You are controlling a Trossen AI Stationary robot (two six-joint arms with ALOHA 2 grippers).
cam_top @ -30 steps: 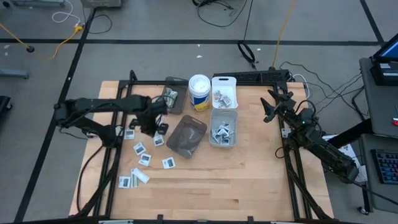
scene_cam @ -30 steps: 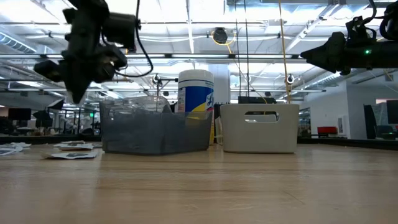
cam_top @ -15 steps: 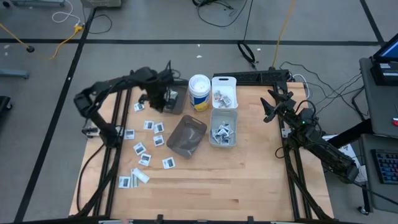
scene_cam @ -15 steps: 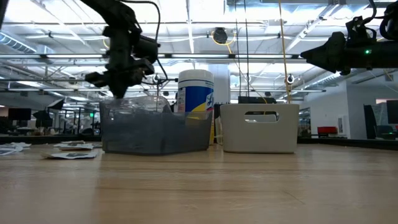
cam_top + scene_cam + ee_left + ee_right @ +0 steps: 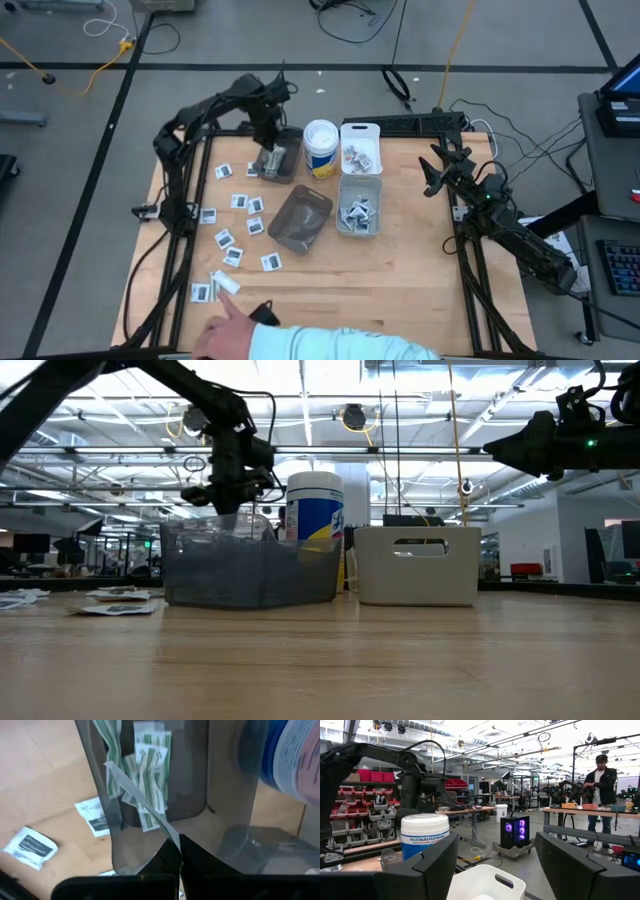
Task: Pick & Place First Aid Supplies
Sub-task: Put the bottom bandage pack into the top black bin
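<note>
Left wrist view alone shows left hand (image 5: 179,851) pinching strip (image 5: 140,802).

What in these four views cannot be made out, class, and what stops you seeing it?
- Print on the loose white packets: too small, high view.
- The person: cut off by the bottom edge, high view.
- Contents of the white bin: hidden by its wall, low view.
- Strip in the left gripper: gripped end hidden by the fingers, left wrist view.

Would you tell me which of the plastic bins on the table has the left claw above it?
The smoky bin at the table's far edge, holding green-striped strips; the left claw, shut on a strip, hangs over it, unlike the other bins.
</note>
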